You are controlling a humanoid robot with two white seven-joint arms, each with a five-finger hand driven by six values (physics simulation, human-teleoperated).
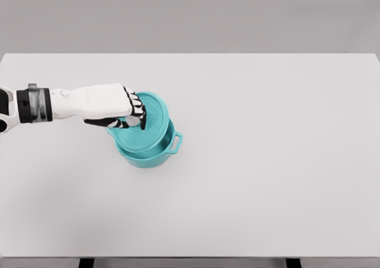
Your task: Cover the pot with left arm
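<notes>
Pot (145, 152) sits left of centre on the desk (267, 161). The left hand (110, 104) holds the lid (151, 116) tilted over it, fingers (138, 109) clamped on its knob.

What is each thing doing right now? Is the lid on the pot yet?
left hand: fingers curled on the lid's knob, holding the lid.
lid: teal, tilted over the pot, not yet sitting flat; the pot's front rim shows below it.
pot: teal, upright on the table, partly covered, one side handle showing at the right.
table: white, flat, carrying the pot.
right hand: not in view.
</notes>
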